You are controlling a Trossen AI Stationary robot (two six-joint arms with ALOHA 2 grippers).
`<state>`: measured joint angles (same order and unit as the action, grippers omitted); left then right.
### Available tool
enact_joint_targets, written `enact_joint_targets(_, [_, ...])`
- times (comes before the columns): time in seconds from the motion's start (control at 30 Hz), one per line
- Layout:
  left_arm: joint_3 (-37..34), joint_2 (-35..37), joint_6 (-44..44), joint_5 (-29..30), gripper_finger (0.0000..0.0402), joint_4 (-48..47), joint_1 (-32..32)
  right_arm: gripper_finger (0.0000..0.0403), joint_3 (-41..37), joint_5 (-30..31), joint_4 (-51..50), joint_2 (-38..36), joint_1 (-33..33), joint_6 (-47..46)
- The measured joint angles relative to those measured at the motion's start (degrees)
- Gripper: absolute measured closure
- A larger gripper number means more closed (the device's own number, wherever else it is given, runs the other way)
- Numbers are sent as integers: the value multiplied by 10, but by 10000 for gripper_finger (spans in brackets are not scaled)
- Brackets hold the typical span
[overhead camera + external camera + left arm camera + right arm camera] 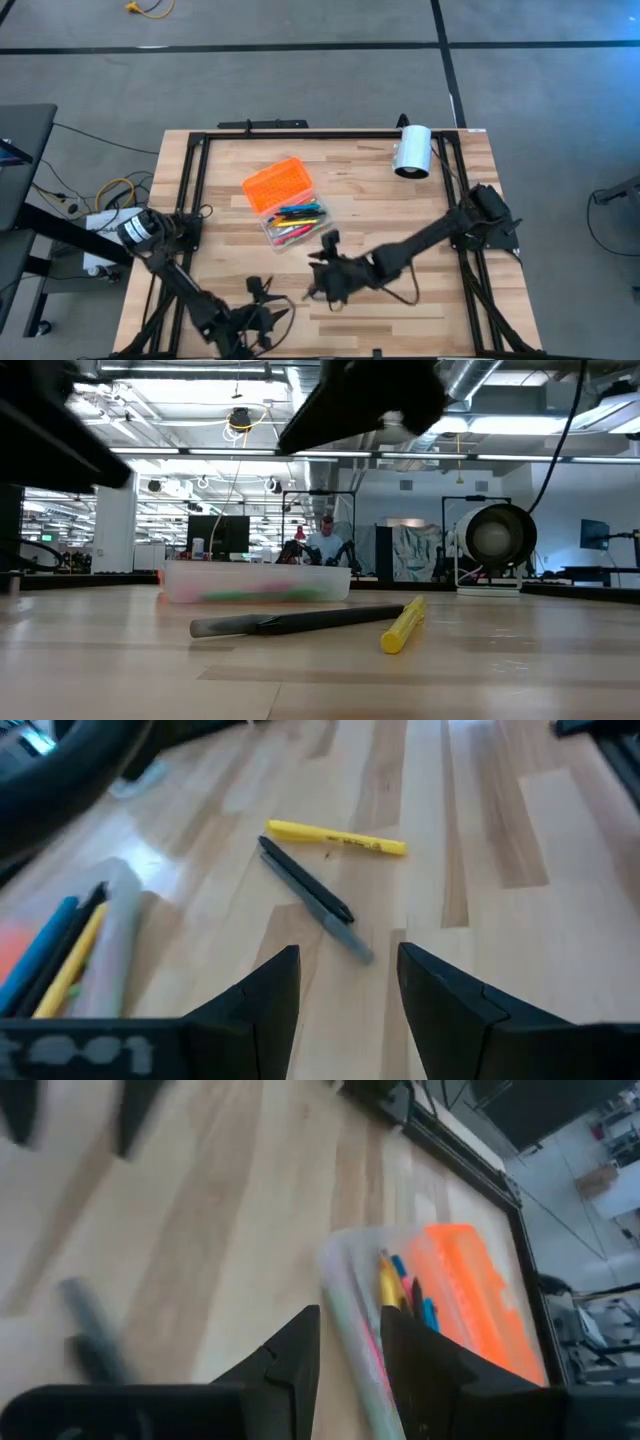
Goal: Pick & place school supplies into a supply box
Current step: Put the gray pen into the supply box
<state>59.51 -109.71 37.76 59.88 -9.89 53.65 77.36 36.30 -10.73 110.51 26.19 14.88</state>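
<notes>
The supply box's clear base [295, 222] lies open mid-table with several coloured pens in it, and its orange lid [278, 185] lies flat beside it on the far side. A yellow marker [336, 838] and a dark grey pen [312, 898] lie loose on the wood, touching at one end; they also show in the low view as the marker [402, 626] and the pen [290, 622]. My left gripper [348, 990] is open, a short way from the grey pen and empty. My right gripper [350, 1348] is open and empty, just near of the base's rim [345, 1310]. No scissors show.
A white cylinder [412, 150] lies near the table's far right corner. A black frame [300, 132] runs round the table's edges. Bare wood lies on the far and near sides of the right arm and left of the box. A person [325, 540] sits in the room beyond the table.
</notes>
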Motion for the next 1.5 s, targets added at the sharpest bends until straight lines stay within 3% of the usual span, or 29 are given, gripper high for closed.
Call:
enact_joint_targets(0.33, [0,0,-156,-161,242,117,-120,301,-1,135,-121,-8,139,-165])
enact_joint_targets(0.53, [0,0,-169,-238,242,117,-183,301,-1,177,-190,-8,194,-306])
enact_joint_targets(0.73, [0,0,-177,-320,242,102,-211,301,-1,195,-208,-7,234,-376])
enact_joint_targets(0.93, [0,0,-174,-342,242,52,-209,301,-1,195,-206,-7,257,-390])
enact_joint_targets(1.5, [1,-16,-176,-379,242,106,-206,301,-1,195,-208,-6,235,-390])
